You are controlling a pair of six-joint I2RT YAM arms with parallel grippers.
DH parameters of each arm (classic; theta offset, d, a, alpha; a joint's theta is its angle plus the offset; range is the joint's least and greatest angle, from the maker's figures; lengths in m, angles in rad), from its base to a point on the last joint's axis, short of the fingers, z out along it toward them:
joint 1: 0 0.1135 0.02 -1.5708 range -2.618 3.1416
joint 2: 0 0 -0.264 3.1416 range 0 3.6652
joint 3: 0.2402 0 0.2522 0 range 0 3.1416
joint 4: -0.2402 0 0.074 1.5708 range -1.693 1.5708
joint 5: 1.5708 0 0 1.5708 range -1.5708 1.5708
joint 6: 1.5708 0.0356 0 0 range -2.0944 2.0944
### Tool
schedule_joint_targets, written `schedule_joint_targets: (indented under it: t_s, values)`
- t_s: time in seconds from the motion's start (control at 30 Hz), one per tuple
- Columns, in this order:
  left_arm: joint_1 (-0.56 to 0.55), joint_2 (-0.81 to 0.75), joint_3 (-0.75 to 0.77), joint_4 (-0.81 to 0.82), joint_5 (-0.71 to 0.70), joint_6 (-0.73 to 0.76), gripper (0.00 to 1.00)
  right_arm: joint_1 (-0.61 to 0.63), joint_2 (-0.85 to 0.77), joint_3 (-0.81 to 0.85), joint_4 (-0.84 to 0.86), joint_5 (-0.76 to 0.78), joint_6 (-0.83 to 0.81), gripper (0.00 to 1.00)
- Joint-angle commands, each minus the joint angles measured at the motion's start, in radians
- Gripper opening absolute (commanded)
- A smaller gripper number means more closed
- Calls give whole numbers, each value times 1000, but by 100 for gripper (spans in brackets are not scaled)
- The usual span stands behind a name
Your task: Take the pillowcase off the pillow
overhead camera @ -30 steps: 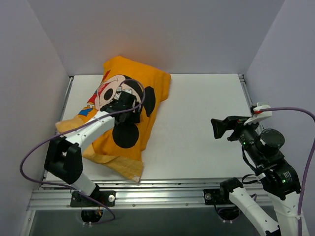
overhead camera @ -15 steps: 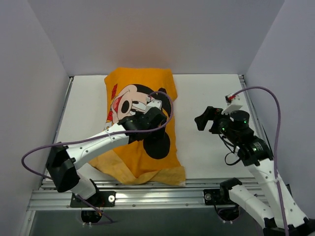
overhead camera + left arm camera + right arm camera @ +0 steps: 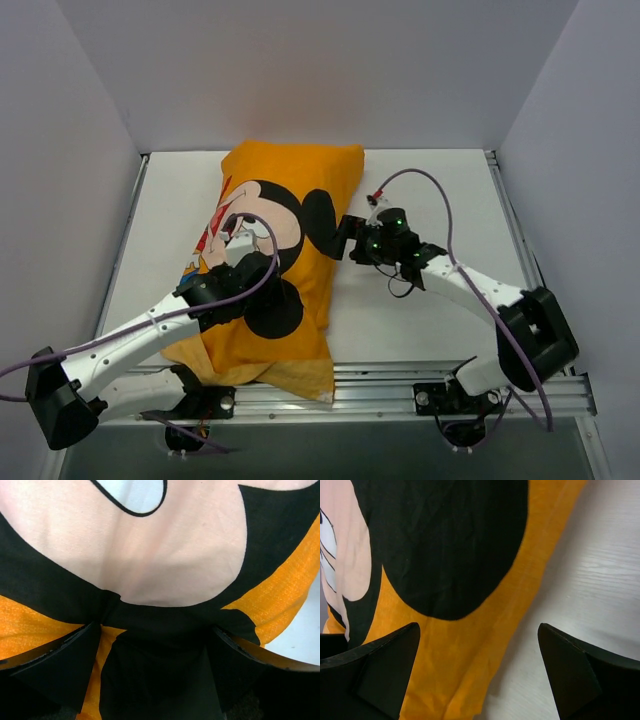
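Left pincer (image 3: pixel 155 645) seemingly pinching pillowcase (image 3: pixel 290 200), right pincer (image 3: pixel 477 670) spread beside it

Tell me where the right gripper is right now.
In the top view the right gripper sits mid-table at the right edge of the pillowcase, beside Mickey's black ear; its wrist view shows open fingers straddling that orange edge.
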Motion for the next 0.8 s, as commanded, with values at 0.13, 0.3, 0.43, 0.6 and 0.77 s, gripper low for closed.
schedule_joint_targets:
  t_s: [0.13, 0.3, 0.43, 0.6, 0.77]
  values:
    - [56, -14, -126, 12, 89, -90, 94, 134, 324, 108, 332, -56, 85, 100]
    - [69, 27, -167, 92, 130, -75, 94, 179, 385, 143, 437, -138, 64, 48]
    - [84, 96, -117, 197, 161, -20, 95, 177, 275, 232, 285, -85, -68, 0]
    - [79, 173, 160, 245, 144, 81, 95, 173, 159, 485, -90, 27, -267, 0]
    - [84, 121, 311, 431, 147, 143, 95, 194, 187, 905, -438, 78, -454, 0]
